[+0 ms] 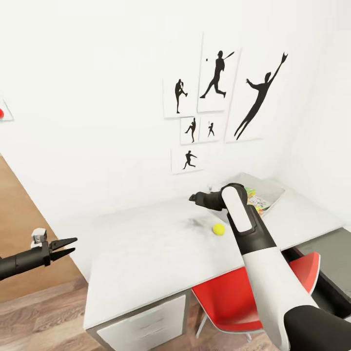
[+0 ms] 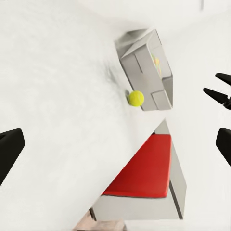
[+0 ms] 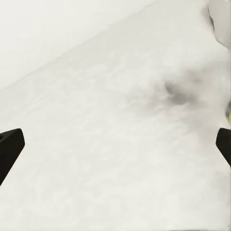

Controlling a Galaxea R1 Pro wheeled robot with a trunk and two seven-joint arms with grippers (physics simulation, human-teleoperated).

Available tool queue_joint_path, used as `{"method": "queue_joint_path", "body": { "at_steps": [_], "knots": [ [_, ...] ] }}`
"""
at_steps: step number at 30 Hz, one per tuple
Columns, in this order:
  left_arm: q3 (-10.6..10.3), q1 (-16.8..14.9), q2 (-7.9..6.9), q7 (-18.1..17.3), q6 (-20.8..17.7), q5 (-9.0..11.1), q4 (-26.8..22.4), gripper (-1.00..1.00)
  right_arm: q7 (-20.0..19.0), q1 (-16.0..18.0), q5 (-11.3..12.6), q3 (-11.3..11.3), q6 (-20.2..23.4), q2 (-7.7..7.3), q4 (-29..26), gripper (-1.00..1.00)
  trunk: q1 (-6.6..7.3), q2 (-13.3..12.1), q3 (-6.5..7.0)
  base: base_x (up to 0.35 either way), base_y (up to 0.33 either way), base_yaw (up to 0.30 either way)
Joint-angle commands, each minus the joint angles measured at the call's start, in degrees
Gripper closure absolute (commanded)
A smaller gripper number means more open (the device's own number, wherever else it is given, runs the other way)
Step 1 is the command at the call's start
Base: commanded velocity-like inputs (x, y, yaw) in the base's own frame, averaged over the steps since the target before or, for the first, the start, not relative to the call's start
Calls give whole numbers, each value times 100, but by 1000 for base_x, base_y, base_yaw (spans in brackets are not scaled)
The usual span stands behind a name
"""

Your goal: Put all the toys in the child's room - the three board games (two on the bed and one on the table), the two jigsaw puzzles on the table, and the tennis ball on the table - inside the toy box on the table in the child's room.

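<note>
Tennis ball: sitting on the light grey tabletop, just on the near side of the toy box, touching neither claw; in the left wrist view the tennis ball is showing close against the toy box's wall.
Toy box: standing on the tabletop toward the wall corner, beyond the tennis ball; colourful printed items are lying inside it, partly hidden by the right arm, so which toys they are cannot be told.
Right claw: hovering above the tabletop, beside the toy box and past the tennis ball; in its own wrist view the two dark fingertips are standing wide apart with nothing between them, a soft shadow lying on the tabletop below.
Left claw: hanging over the floor, well apart from the tennis ball and off the tabletop's end; its jaws are parted and holding nothing.
Red chair: tucked under the tabletop, on the near side of the tennis ball.
Baseball-player pictures: hanging on the white wall above the toy box.
Wood-plank floor: running below the left claw.
</note>
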State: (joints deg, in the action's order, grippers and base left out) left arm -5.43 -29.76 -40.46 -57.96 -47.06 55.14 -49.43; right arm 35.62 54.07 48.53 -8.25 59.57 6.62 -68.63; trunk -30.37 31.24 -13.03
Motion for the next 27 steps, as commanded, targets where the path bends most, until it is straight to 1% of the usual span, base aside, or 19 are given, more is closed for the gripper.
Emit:
{"method": "queue_joint_path", "body": {
  "at_steps": [1,10,13,16,20,21,23,24,27],
  "knots": [
    [-19,-6,-14,-4,-32,41,3,-100,59,6,52,-3,9,0,-1,-100,-3,10,-7,0,200,-275],
    [-19,-4,-38,-4,-31,41,10,-100,67,0,52,-2,2,-4,22,-100,-3,10,22,0,263,-269],
    [-19,-4,-40,-9,-31,45,8,-100,67,-1,52,-1,7,-8,28,-100,-3,10,27,0,248,-139],
    [-19,-3,-45,-11,-31,54,9,-100,68,-1,47,-1,9,-10,13,-100,-3,10,28,0,113,-57],
    [-19,-2,-63,-348,-35,42,4,-100,68,-1,48,-1,19,-11,39,-100,-3,10,29,0,23,-12],
    [-19,1,-64,-559,-35,33,1,-100,71,-1,49,-5,18,-11,45,-100,-3,10,29,0,10,-5],
    [-22,2,-66,-777,-37,26,-1,-100,73,-1,48,-8,15,-11,51,-100,-3,10,29,0,7,-3],
    [-24,7,-66,-968,-36,22,-8,-100,75,-1,46,-12,12,-10,54,-100,-3,10,29,0,4,-2],
    [-33,10,-65,-1216,-37,17,-71,-100,76,-1,44,-16,3,-7,58,-100,-3,10,29,0,2,-1]
  ]
}}
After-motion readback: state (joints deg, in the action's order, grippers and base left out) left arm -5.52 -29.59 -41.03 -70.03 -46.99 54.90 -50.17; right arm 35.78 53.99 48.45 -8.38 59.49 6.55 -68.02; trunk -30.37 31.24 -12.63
